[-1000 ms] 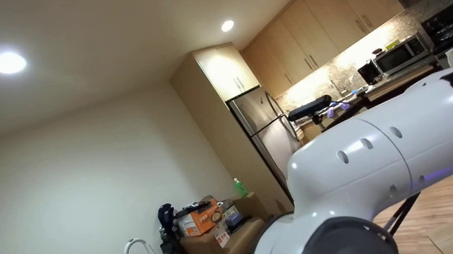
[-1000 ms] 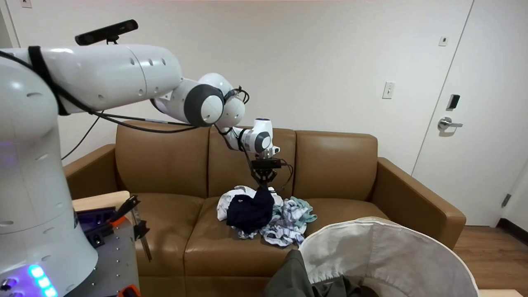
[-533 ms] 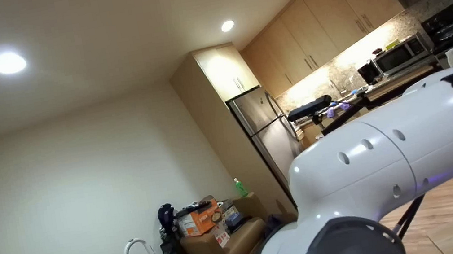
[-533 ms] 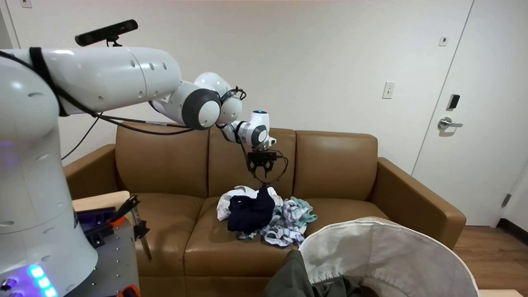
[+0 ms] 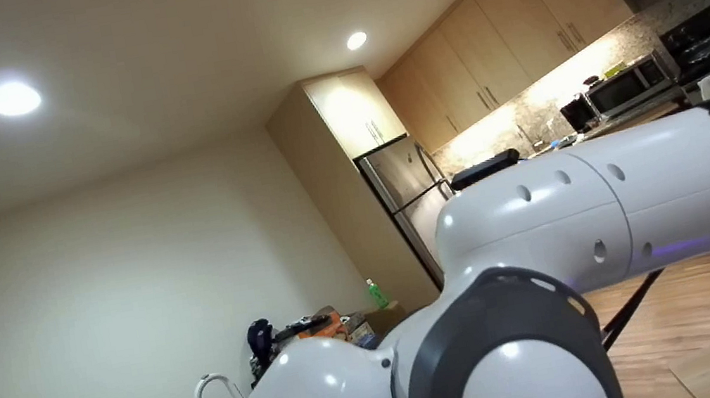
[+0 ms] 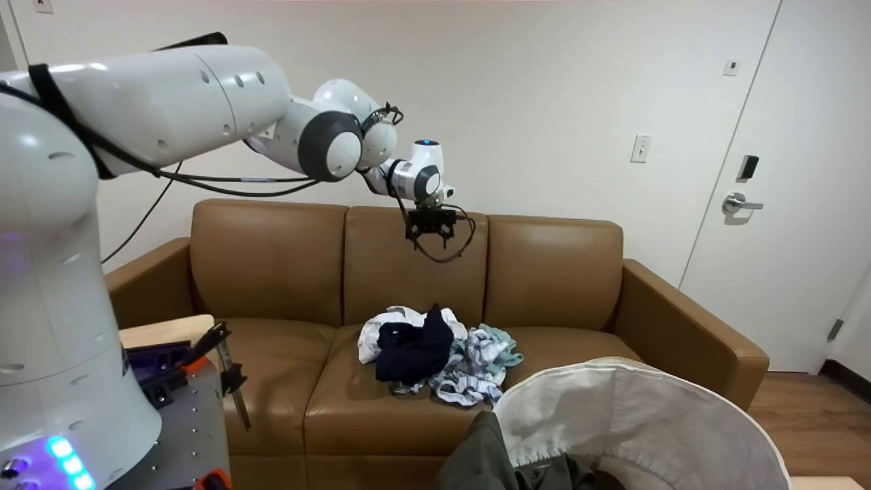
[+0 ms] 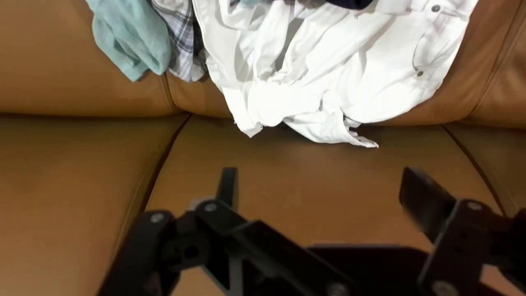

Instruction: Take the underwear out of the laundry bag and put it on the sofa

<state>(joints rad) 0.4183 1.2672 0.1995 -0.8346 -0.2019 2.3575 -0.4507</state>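
- Because no piece could be identified for certain as the underwear, two candidates were logged: grey-green cloth (image 6: 480, 456) bunched at the mouth of the laundry bag (image 6: 660, 422), and navy garment (image 6: 412, 350) laid over white garment (image 7: 324, 74) on the sofa (image 6: 252, 367).
- If the navy garment was meant, the placing was judged done; if not, the coming move was judged to turn on the bag.
- Grey-green cloth was seen well below the gripper (image 7: 320, 181), to its right and nearer the camera in an exterior view, well apart, out in front of the seat.
- Its long axis could not be read, the lower part being cut off by the frame. Raised fold at the rim was judged the best bite.
- Navy garment was also placed below the gripper, no contact.
- Jaws were set wide apart, nothing held, in front of the middle back cushion (image 6: 408, 289).
- Bag was not covered by the wrist view, so aim was judged to need an exterior view.
- Rim snag on descent was flagged as the main risk.
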